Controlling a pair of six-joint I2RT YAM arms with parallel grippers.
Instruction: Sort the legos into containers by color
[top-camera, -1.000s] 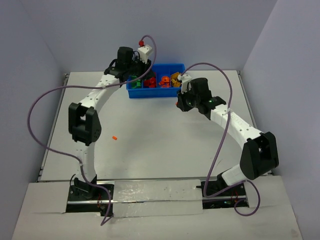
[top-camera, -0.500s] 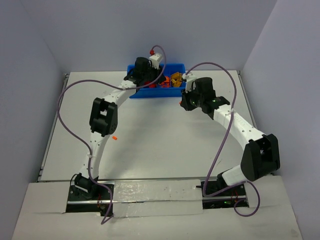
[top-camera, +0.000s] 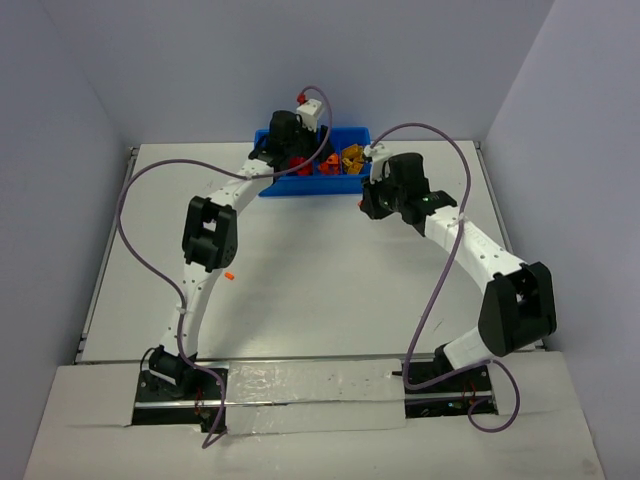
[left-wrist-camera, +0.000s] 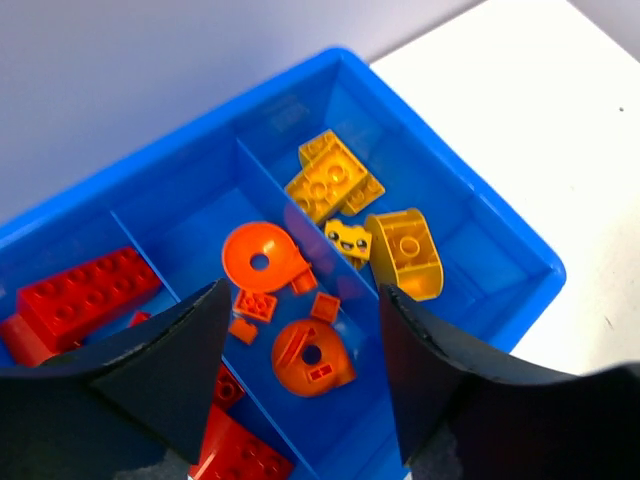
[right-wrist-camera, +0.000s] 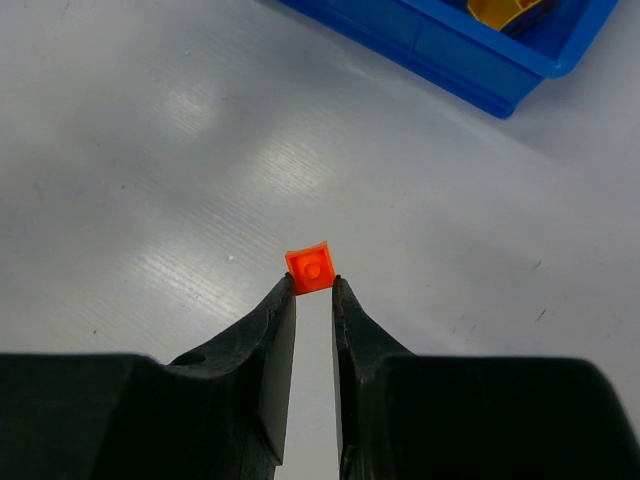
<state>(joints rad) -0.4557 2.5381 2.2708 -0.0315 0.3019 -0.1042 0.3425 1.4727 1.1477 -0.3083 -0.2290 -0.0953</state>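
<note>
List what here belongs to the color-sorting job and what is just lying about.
Job: blue tray; red legos, orange legos and yellow legos in its compartments; orange square lego pinched in the right gripper; loose orange piece on the table.
Just there: purple cables; silver base strip.

The tray is smooth, glossy blue plastic. The legos inside it have the same moulded plastic shine, as does the orange plate. The white tabletop looks semi-gloss and faintly streaked. The left end effector has matt black fingers.
</note>
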